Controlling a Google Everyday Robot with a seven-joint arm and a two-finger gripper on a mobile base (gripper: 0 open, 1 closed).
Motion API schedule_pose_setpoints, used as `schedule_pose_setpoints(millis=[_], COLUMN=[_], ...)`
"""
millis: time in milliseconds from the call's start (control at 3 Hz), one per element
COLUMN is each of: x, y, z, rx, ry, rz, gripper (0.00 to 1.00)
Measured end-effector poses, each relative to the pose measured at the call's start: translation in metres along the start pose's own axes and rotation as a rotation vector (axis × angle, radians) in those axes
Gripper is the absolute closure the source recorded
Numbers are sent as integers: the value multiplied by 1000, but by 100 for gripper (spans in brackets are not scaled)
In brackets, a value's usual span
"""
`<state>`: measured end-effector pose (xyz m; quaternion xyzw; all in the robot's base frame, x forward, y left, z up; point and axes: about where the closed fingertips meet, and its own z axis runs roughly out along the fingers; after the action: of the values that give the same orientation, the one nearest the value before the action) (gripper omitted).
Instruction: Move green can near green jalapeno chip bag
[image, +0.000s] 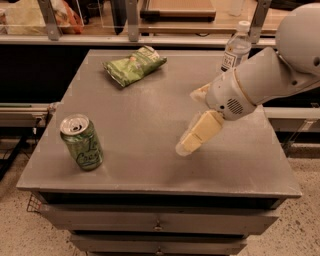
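The green can (82, 142) stands upright near the table's front left corner, silver top with pull tab facing up. The green jalapeno chip bag (134, 65) lies flat at the back of the table, left of centre. My gripper (188, 121) hangs over the middle right of the table, on a white arm that comes in from the right. Its two pale fingers are spread apart and hold nothing. The gripper is well to the right of the can and in front of the bag, touching neither.
A clear plastic water bottle (236, 49) stands at the back right of the grey table (150, 170), partly behind my arm. Drawers sit under the table front. A rail and shelf with clutter run behind the table.
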<state>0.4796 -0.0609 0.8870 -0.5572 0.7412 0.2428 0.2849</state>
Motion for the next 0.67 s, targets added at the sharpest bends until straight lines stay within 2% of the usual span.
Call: schedule_pose_setpoints(millis=[333, 667], x=[1, -15], y=[10, 41], z=[6, 45], rx=[-39, -121], ry=[-25, -156], rz=[-21, -66], gripper=[0, 0])
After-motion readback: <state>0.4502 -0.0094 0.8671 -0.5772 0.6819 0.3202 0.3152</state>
